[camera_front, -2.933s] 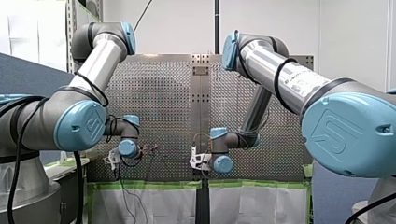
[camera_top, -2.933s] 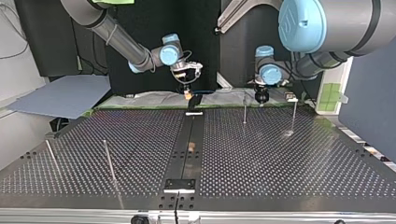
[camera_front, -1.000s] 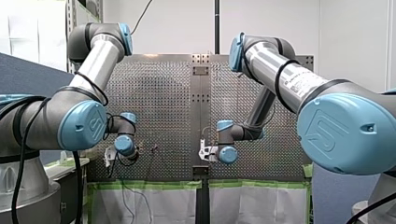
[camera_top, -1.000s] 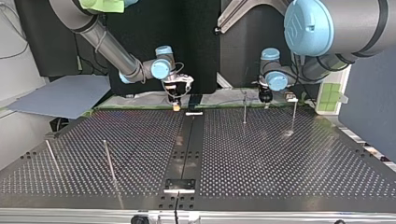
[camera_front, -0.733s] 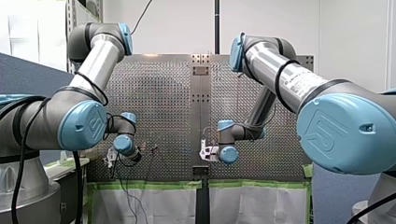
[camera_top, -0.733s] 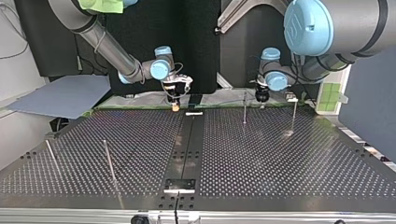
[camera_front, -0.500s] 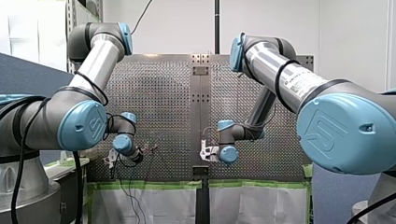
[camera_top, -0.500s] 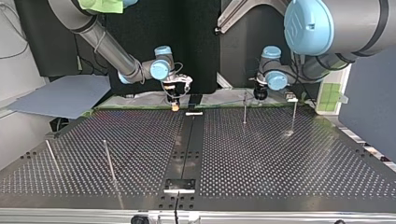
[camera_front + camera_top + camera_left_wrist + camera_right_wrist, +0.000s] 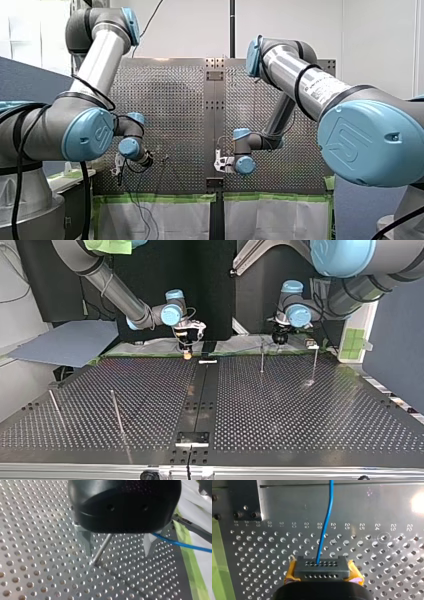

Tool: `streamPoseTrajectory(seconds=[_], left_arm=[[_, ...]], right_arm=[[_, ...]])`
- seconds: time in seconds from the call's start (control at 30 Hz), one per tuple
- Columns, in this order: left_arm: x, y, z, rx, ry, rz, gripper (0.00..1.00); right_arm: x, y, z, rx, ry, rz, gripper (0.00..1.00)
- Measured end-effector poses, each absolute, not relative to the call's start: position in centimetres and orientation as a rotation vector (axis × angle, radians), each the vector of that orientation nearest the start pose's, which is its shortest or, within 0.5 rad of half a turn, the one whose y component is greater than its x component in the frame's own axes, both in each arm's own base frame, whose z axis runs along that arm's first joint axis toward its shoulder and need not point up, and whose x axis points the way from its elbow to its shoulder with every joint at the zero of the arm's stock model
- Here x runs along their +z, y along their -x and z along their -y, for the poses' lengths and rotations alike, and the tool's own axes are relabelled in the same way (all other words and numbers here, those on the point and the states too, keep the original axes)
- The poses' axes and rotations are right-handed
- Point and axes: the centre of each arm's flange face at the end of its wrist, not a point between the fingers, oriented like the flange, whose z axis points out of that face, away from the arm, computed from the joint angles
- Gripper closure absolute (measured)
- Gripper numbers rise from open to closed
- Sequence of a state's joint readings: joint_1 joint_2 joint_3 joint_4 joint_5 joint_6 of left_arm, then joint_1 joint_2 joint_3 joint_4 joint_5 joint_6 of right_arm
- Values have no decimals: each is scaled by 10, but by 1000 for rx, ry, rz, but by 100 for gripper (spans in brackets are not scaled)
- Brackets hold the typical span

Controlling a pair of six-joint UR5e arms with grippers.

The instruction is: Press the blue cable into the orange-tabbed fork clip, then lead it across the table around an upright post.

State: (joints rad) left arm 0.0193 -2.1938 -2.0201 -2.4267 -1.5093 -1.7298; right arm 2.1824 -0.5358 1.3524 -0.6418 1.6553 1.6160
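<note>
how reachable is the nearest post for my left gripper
Probably yes: the left wrist view shows the post between the open fingers of the left gripper, with nothing across it; the cable runs off beside one finger.

Thin blue cable (image 9: 325, 530), nearly straight, ending in black plug (image 9: 322, 567). Thin post (image 9: 261, 356) upright, upper middle of top view.

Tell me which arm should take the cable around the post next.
Probably left: my left end effector stands open astride an upright post, the blue cable passing one finger. My right end effector is shut on the cable farther off.
</note>
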Motion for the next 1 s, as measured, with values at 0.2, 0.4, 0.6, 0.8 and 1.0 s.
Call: streamPoseTrajectory(seconds=[0.2, 0.4, 0.6, 0.8, 1.0], left_arm=[[27, -473, 132, -156, 135, -1922, 0], [16, -446, 134, -143, 111, -1971, 0], [13, -436, 140, -136, 39, -1968, 0], [14, -435, 154, -165, -69, -1946, 0], [15, -433, 164, -176, -111, -1930, 0]], right_arm=[[-22, -514, 512, 1485, -1739, 1036, 100], [-22, -515, 510, 1489, -1740, 1037, 100], [-22, -516, 509, 1489, -1742, 1038, 100], [-22, -516, 509, 1489, -1743, 1039, 100], [-22, -515, 509, 1488, -1744, 1040, 100]])
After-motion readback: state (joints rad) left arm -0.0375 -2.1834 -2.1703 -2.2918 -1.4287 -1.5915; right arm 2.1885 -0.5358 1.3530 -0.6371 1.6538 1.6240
